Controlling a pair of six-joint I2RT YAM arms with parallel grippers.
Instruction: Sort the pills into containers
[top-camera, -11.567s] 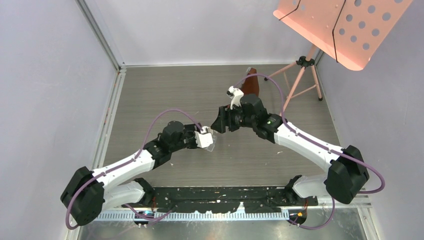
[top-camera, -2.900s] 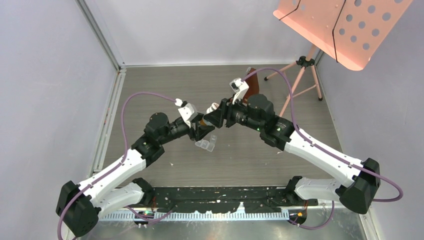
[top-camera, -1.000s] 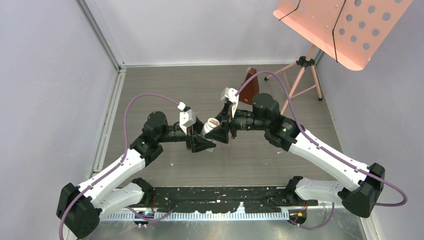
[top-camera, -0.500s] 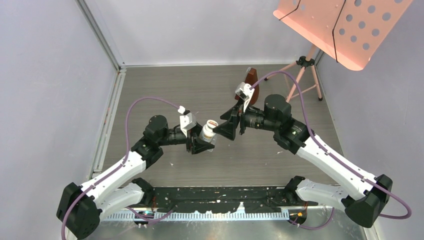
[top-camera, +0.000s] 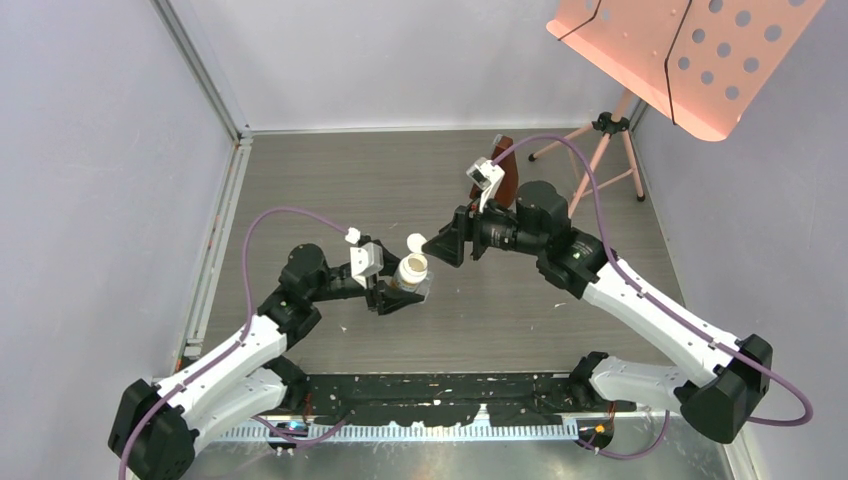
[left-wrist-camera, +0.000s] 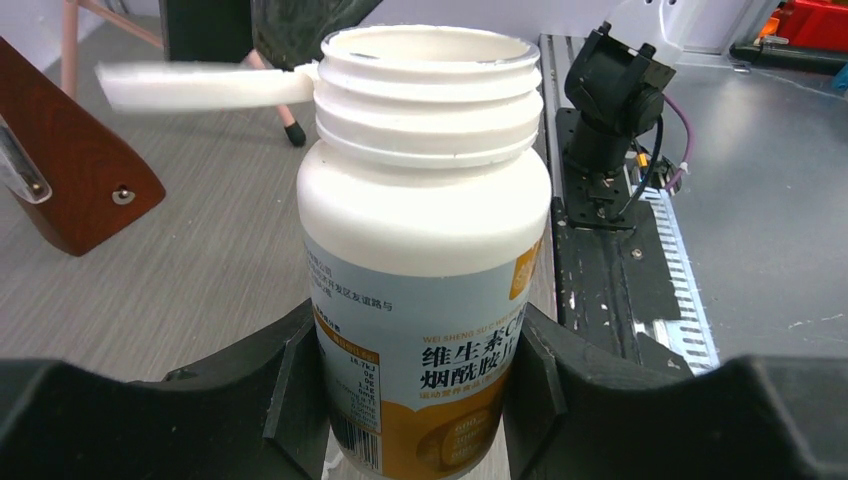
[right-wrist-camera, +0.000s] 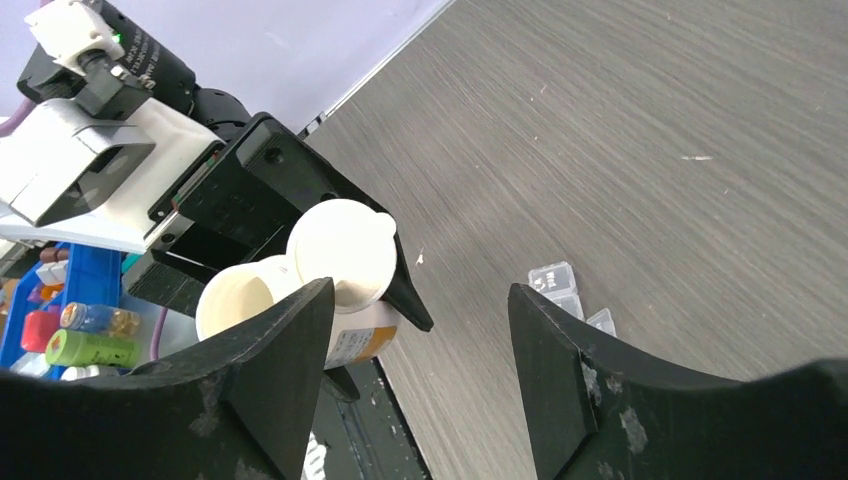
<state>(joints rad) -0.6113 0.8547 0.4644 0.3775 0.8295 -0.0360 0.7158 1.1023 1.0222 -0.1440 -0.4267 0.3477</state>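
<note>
The left pincer (left-wrist-camera: 414, 360) is squeezed tight around the middle of the white pill bottle (left-wrist-camera: 420, 230) and holds it about upright, near the middle of the overhead picture. The bottle's flip cap (left-wrist-camera: 200, 85) is open and sticks out to the side, so the mouth is bare. The right pincer (right-wrist-camera: 418, 295) is spread wide with nothing in it. It hangs just beside the cap, not touching it as far as I can see. The little clear container (right-wrist-camera: 568, 295) lies on the grey table (right-wrist-camera: 650, 150), low and right of the middle in the right wrist picture, near the bottle. I cannot tell if its lids are open. I see no pills anywhere, not in the box and not on the table. So I think only the opening part is done. The pills have yet to be tipped out and put into the little squares.
</note>
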